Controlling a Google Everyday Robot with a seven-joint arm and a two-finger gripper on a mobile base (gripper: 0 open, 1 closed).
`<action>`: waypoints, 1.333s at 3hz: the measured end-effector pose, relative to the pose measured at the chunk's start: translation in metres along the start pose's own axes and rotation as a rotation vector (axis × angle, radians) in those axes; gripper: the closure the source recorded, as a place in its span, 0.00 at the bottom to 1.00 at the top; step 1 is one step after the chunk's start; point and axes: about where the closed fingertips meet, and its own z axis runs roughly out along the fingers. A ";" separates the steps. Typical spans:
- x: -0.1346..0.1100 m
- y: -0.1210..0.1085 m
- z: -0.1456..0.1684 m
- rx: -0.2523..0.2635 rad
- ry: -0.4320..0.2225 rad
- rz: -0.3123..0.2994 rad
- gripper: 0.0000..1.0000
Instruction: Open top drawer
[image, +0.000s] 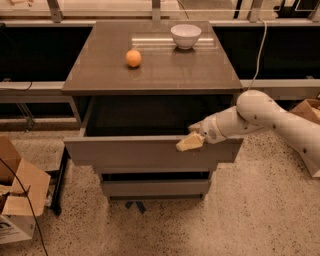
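Note:
The top drawer (145, 152) is pulled out from the grey-brown cabinet, its wide flat front panel forward and its dark interior (150, 116) showing. My gripper (190, 140) sits at the front panel's upper rim, right of centre, with its cream fingertips (186, 144) over the edge. The white arm reaches in from the right. Two narrower drawer fronts (155, 187) sit below.
An orange ball (133, 58) and a white bowl (185, 35) stand on the cabinet top (200, 75). Cardboard boxes (17, 200) lie on the speckled floor at the left, another box (306, 107) at the right. A black frame leg (57, 185) stands left of the cabinet.

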 end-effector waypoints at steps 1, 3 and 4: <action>0.001 0.002 -0.002 0.005 0.005 0.003 0.00; 0.040 0.061 -0.072 0.125 0.060 0.154 0.00; 0.056 0.078 -0.088 0.142 0.080 0.205 0.00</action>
